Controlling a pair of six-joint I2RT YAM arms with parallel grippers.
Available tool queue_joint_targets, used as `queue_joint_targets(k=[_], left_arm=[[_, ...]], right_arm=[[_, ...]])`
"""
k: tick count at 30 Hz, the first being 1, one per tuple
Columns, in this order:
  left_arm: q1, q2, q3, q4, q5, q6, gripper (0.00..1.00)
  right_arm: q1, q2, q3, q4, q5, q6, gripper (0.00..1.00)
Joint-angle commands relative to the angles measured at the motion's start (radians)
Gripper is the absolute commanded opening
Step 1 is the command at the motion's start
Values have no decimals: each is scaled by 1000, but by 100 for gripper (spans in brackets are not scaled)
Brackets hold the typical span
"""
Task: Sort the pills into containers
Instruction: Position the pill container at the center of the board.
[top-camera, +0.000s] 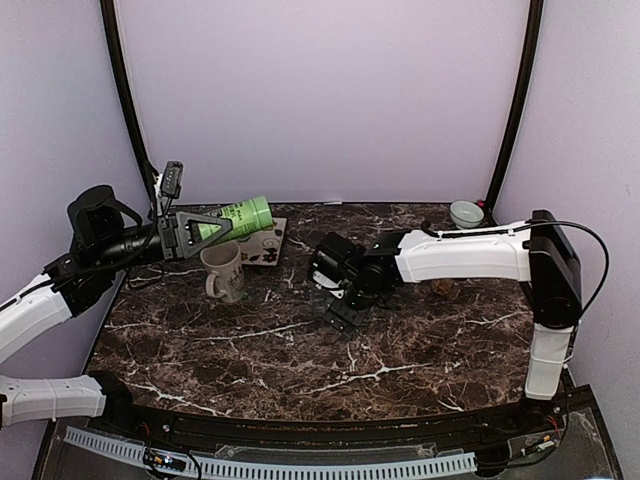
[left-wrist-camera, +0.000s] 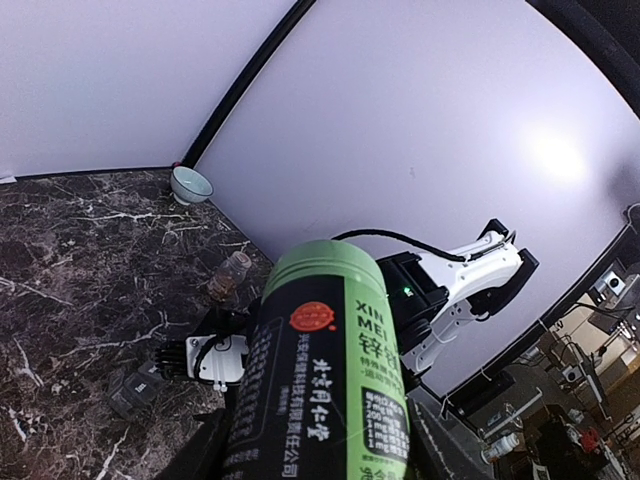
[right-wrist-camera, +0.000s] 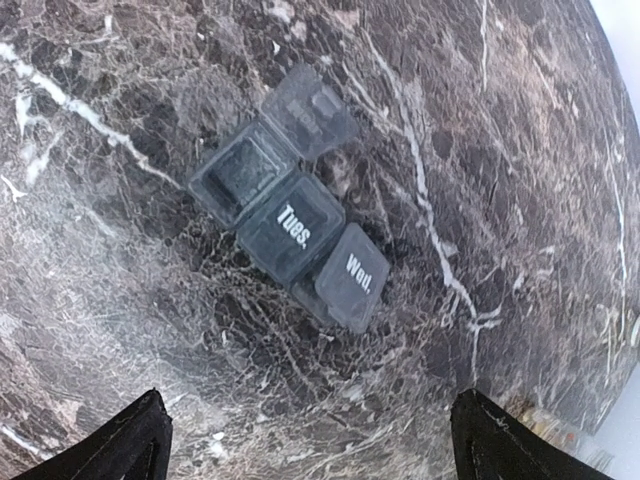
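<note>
At the far left, the left gripper (top-camera: 205, 228) is clamped round a green bottle (top-camera: 245, 214). It holds the bottle level in the air, just beyond a white mug (top-camera: 224, 272), probably to keep it clear of the work or ready to tip. Near the middle, the right gripper (right-wrist-camera: 308, 410) hangs over the containers (right-wrist-camera: 290, 225) with its fingers spread wide and nothing between them. That suits either reaching for a lid or backing off one. The strip lies flat on the table (top-camera: 300, 350); its left compartment has the lid flipped up and looks empty, while the Tues. lid is down and the Wed. lid is partly raised. No pills can be made out. To the right stand a small jar (top-camera: 444, 288) and, in the far corner, a pale bowl (top-camera: 465, 213). The table is dark marble with white veins, enclosed by plain lilac walls.
</note>
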Motion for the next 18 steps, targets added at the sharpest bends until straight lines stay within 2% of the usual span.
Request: queue_joint_targets(k=[1, 12, 18], left_arm=[[-3, 5, 50, 21, -15, -5, 0], [-4, 14, 74, -33, -48, 22, 0], [-2, 25, 101, -64, -62, 36, 0]], right_arm=[[-24, -5, -3, 96, -14, -100, 98], [-90, 75, 55, 130, -177, -206, 96], [-94, 132, 79, 139, -206, -247, 95]])
